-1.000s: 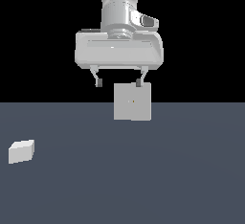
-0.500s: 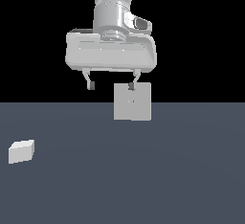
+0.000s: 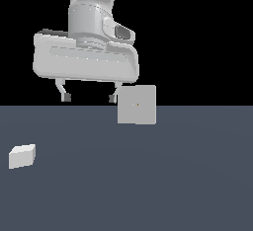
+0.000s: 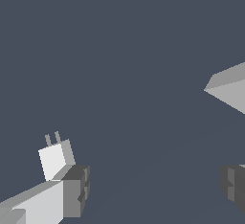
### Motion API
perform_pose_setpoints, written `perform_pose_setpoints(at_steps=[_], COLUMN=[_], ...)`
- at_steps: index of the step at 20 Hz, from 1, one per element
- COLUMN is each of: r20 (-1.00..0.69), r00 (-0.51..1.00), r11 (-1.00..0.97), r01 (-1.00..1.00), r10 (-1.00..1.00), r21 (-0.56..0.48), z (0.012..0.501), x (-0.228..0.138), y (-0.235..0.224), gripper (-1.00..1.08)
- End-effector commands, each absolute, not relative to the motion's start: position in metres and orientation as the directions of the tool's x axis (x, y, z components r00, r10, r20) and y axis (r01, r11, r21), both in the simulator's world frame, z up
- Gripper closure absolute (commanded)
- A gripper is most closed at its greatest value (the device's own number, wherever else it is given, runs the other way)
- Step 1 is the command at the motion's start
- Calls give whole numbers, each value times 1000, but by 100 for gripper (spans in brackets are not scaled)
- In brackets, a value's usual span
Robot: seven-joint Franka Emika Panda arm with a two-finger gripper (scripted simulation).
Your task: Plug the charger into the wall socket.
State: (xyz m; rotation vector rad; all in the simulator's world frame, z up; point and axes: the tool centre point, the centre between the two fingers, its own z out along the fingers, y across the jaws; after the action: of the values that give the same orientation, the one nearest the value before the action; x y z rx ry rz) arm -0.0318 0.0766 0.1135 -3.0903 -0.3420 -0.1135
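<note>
The charger [image 3: 21, 156] is a small white-grey block lying on the dark floor at the exterior view's left. In the wrist view the charger [image 4: 56, 158] shows two short prongs and sits just past one fingertip [image 4: 76, 189]. The wall socket [image 3: 137, 104] is an upright light-grey square panel with a tiny yellowish dot at its centre; its edge shows in the wrist view [image 4: 229, 89]. My gripper [image 3: 89, 97] hangs open and empty well above the floor, to the left of the socket and up and right of the charger.
The dark grey floor [image 3: 148, 185] spreads across the lower half of the exterior view, with black background above it. Nothing else stands on it.
The gripper has moved toward the exterior view's left and slightly down, away from the socket and toward the charger's side. Its jaws stay open. Charger and socket have not moved.
</note>
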Motion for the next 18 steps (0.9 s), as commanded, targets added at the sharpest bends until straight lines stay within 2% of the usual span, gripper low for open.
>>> perform_pose_setpoints(at_steps=[1,10,18], r20=[105,202,251], r00=[959,892,845], r11=[-964,-909,-872], r01=[266,416,490], r10=[263,405,473], r21=[-23,-16,-5], z=[106,81,66], x=[-38,-63,-77], y=[94,147,174], gripper=[-92,-92,-92])
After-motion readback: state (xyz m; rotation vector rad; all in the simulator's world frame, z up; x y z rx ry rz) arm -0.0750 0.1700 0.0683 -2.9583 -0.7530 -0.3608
